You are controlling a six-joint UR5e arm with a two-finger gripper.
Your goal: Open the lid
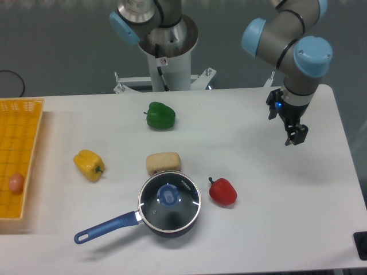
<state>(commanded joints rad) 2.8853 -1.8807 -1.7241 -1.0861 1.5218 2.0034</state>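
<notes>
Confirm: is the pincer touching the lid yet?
Apart. The fixed camera shows the pincer over the table's far right, with bare tabletop and the red pepper between it and the lid.

Landmark is the saucepan (166,213), near the front edge of the table (258,240). The lid (169,199) sits on it, knob (168,196) in the middle. The saucepan's handle (106,227) runs out to the front-left. Bread roll (163,162) just behind the saucepan. One pepper (222,191) just to its right, another (89,165) left and behind, a third (160,116) well behind. Basket (20,154) far left of the saucepan, with what looks like an egg (16,183) in it. Gripper (296,137) far right and behind, above the table.
</notes>
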